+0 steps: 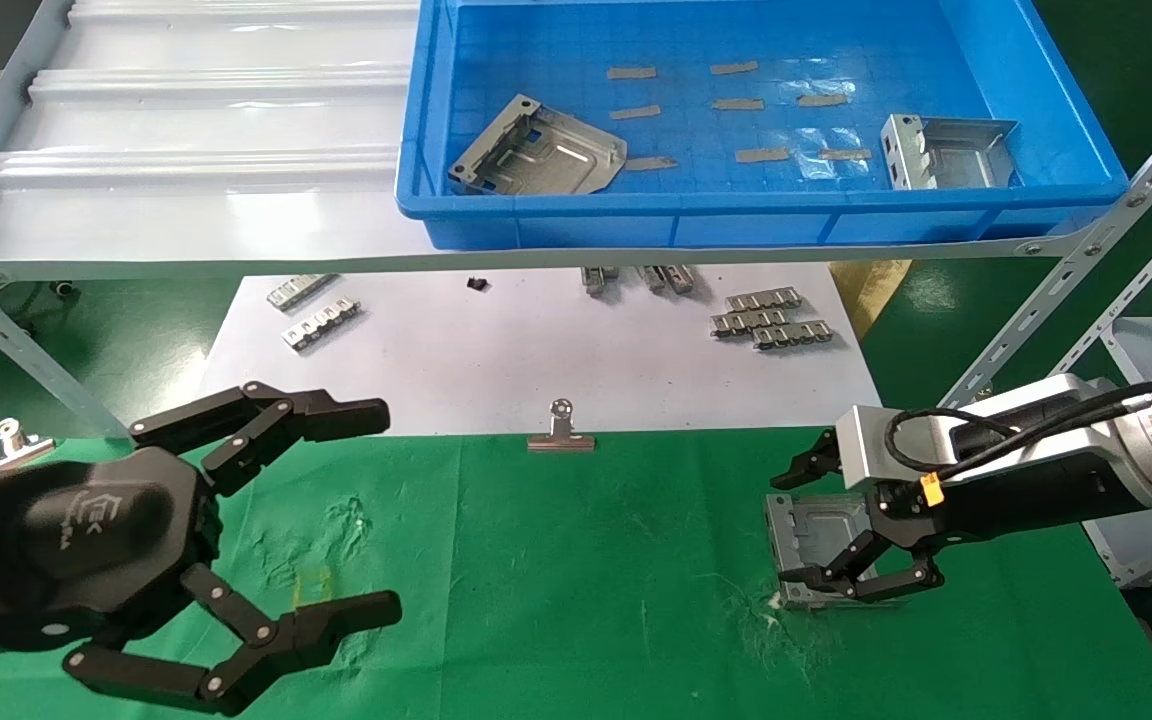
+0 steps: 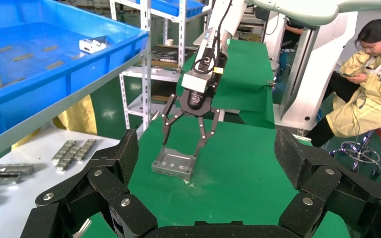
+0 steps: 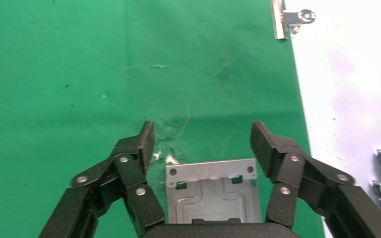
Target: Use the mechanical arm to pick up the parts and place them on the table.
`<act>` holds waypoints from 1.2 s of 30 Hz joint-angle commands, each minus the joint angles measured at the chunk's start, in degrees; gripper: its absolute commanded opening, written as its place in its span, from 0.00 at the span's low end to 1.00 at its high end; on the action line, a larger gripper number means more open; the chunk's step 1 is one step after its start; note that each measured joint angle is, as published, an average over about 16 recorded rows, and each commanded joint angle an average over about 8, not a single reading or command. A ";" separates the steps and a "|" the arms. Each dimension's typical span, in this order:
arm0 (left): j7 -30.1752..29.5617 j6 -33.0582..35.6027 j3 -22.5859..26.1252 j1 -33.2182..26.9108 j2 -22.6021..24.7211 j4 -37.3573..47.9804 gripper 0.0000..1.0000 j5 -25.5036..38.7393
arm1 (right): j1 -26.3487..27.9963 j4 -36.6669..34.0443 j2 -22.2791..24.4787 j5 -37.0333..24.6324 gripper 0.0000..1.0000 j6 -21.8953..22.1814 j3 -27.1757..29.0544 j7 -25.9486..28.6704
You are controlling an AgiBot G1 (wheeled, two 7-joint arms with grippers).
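Green table (image 1: 576, 560) carries one part (image 1: 816, 540) between right tool's (image 1: 841, 525) spread fingers; lifting carelessly risks snagging a folded wall; left tool (image 1: 376, 510) idles apart.

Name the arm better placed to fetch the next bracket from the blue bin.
Right, probably. The right gripper is open over the bracket lying on the table. The left gripper hangs open, idle.

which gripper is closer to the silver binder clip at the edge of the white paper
Left, narrowly. The left gripper hangs open over the green table just to the clip's left. The right gripper sits farther off, open around a bracket on the table.
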 commanded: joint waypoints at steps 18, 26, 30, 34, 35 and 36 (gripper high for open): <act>0.00 0.00 0.00 0.00 0.00 0.01 1.00 0.00 | -5.97 4.33 1.61 6.52 1.00 0.48 4.92 1.86; 0.01 0.00 0.01 0.00 0.00 0.01 1.00 0.00 | -10.88 8.02 3.27 12.31 1.00 0.87 9.33 3.68; 0.01 0.00 0.01 -0.01 0.00 0.01 1.00 -0.01 | -13.30 9.85 4.09 15.17 1.00 1.06 11.50 4.58; 0.01 0.00 0.01 -0.01 0.00 0.01 1.00 -0.01 | -15.77 11.71 4.92 18.08 1.00 1.26 13.72 5.49; 0.01 0.00 0.01 -0.01 0.00 0.01 1.00 -0.01 | -16.39 12.18 5.13 18.81 1.00 1.31 14.28 5.72; 0.01 0.00 0.01 -0.01 0.00 0.01 1.00 -0.01 | -16.99 12.63 5.33 19.52 1.00 1.36 14.81 5.95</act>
